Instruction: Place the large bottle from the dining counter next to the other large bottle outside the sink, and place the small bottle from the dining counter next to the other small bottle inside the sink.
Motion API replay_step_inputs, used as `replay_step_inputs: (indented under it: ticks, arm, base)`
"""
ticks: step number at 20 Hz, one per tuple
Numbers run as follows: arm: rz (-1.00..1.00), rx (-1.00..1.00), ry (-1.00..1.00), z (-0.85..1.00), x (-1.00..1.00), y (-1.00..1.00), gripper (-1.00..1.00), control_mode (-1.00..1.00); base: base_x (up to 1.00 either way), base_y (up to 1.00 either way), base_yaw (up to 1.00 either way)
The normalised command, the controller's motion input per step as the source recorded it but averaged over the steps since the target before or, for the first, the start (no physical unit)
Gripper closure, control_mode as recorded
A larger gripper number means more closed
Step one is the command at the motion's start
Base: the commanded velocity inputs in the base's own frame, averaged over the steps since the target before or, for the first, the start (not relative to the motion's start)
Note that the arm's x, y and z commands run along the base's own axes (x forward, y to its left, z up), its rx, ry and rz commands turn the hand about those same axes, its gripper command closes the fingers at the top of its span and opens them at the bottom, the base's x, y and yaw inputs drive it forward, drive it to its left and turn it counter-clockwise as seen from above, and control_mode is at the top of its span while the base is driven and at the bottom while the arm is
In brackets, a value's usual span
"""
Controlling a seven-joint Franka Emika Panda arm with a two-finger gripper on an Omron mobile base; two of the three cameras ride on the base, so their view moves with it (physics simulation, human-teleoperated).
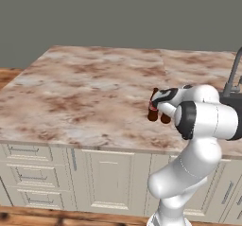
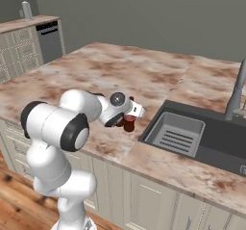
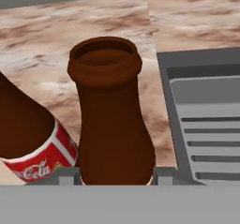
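A plain dark-brown bottle (image 3: 110, 115) with a wide open mouth stands upright in the middle of the hand view. My gripper (image 3: 115, 174) is shut on its lower body, one fingertip against each side. Close on its left stands a second brown bottle (image 3: 28, 124) with a red cola label. In the left base view the labelled bottle (image 1: 152, 111) and the held one (image 1: 165, 119) sit under my hand (image 1: 160, 99) on the pinkish marbled counter (image 1: 85, 88). The dark sink (image 2: 211, 149) with its grey slotted insert (image 2: 175, 133) lies just right of the bottles (image 2: 129, 124).
A tall steel faucet (image 2: 235, 96) rises behind the sink at the right. Pale cabinet drawers (image 1: 33, 175) run under the counter's front edge. A separate pale counter with a dark appliance front (image 2: 50, 39) stands at the far left. The floor is wood.
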Motion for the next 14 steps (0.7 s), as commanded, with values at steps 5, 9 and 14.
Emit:
replay_step_inputs:
  ticks: [5, 9, 14]
  arm:
    - [0.04, 0.00, 0.00, -0.22, -0.08, 0.00, 1.00, -1.00]
    - [0.04, 0.00, 0.00, -0.26, -0.03, 0.00, 1.00, -1.00]
    - [0.05, -0.01, 0.00, -0.30, 0.00, 0.00, 1.00, -1.00]
  base:
    - [0.00, 0.00, 0.00]
    - [0.00, 0.00, 0.00]
    - [0.00, 0.00, 0.00]
